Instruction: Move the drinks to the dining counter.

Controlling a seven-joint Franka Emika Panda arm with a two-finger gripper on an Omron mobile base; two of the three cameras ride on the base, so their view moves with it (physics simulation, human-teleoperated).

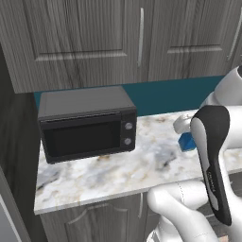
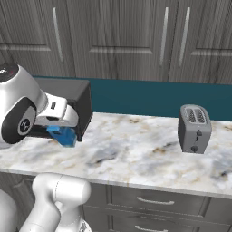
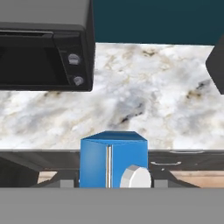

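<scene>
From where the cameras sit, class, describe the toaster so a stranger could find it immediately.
Start at the marble countertop below the grey cabinets. The black microwave sits at its left end; the toaster stands alone far to the right, against the teal backsplash. It is the small grey box with two top slots.

Right of the microwave the marble countertop lies bare as far as the toaster, a wide stretch open to a gripper. The microwave blocks the counter's left end. Above it, the grey wall cabinets overhang and limit headroom.
</scene>
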